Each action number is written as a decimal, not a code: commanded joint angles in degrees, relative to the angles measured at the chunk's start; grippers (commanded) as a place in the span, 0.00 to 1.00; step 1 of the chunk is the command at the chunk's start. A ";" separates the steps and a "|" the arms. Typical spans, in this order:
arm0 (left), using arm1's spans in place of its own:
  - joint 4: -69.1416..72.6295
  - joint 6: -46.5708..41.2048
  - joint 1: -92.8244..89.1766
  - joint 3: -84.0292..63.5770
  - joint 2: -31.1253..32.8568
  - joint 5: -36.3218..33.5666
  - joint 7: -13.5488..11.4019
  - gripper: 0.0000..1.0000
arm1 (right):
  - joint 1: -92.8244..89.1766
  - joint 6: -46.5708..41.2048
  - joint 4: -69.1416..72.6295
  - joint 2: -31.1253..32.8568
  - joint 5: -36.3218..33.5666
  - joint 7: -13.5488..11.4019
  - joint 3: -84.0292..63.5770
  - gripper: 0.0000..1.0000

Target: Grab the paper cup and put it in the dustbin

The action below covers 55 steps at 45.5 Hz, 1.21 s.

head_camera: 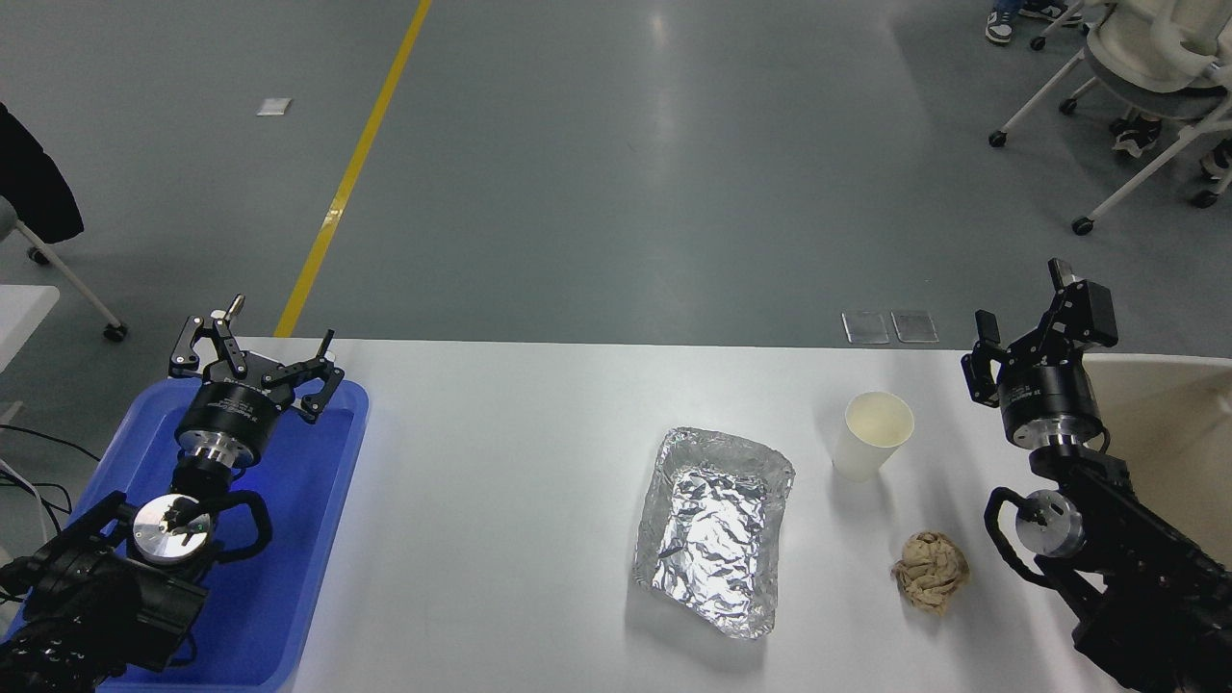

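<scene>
The white paper cup (874, 434) stands upright on the white table (500, 481), right of centre, showing its cream inside. At the right edge, the cream dustbin (1169, 423) shows only its rim and part of its inside. My right gripper (1022, 332) hangs open and empty beside the bin's left rim, to the right of the cup and apart from it. Over the blue tray at the lower left sits my left gripper (255, 351), open and empty.
A crinkled foil tray (717, 515) lies in the middle of the table, left of the cup. A crumpled brown paper ball (930, 570) rests in front of the cup. The blue tray (308, 539) fills the left end. Office chairs (1136, 77) stand on the floor beyond.
</scene>
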State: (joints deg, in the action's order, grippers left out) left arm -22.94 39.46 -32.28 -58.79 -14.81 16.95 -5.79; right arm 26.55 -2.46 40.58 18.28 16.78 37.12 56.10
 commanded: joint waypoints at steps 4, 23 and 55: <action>0.00 0.00 0.02 -0.09 0.04 0.18 -0.01 1.00 | 0.00 0.00 0.02 0.00 0.00 -0.03 -0.02 1.00; 0.00 -0.08 0.02 -0.01 -0.05 0.01 -0.01 1.00 | 0.00 0.00 0.02 0.18 -0.08 -0.03 -0.02 1.00; 0.00 0.00 0.02 -0.01 0.04 0.10 -0.01 1.00 | 9.57 0.61 -6.56 7.91 -0.08 -1.08 -16.71 1.00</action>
State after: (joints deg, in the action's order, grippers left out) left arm -22.95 39.45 -32.27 -58.80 -14.80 17.05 -5.81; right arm 31.07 -2.09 38.41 22.75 16.80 36.42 50.07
